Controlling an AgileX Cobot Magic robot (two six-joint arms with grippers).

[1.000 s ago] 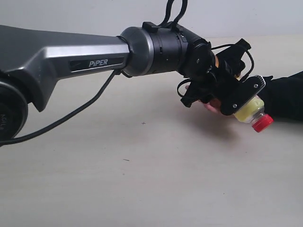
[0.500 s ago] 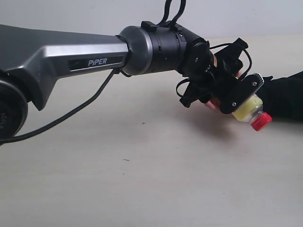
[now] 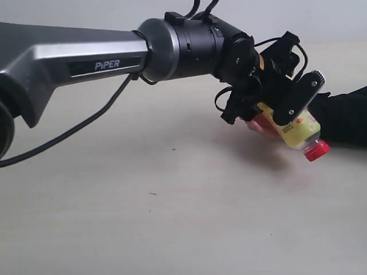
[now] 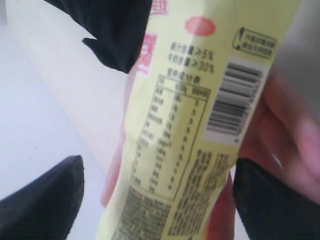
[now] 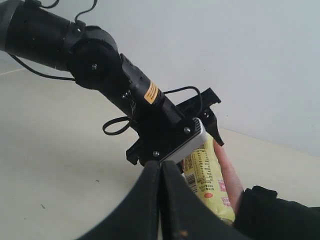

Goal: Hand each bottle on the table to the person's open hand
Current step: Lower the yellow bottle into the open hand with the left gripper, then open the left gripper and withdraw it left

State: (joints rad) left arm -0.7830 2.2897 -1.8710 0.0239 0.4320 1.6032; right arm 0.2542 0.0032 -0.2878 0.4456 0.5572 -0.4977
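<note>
Left end effector (image 3: 287, 114) stands with its jaws apart around the yellow bottle (image 3: 304, 134). In the left wrist view one black finger (image 4: 45, 200) is clear of the bottle, with pale desk showing in the gap; the other sits just beside it, and I cannot tell whether it touches. The bottle lies at the right of the scene, off the desk (image 3: 172, 200), across a person's open hand (image 3: 261, 123) that reaches in from the right in a black sleeve (image 3: 344, 117).

Its long axis slants: the red cap (image 3: 317, 150) points down toward the near right, and the base points up to the far left under the black wrist hardware.

The yellow label (image 4: 200, 125) wraps the whole body and looks slightly creased. It carries a black barcode (image 4: 235, 100), a ruled table of small print too fine to read, the figures ">5%" and ">30%", and a red oval. The cap is ribbed plastic.

The grey arm (image 3: 74, 57) is smooth metal and bears the word "PiPER". An orange sticker (image 5: 150, 92) sits on its black wrist.

The right end effector (image 5: 161, 200) is closed on nothing, its dark fingers pressed together, high over the table and well away from the bottle and hand.
</note>
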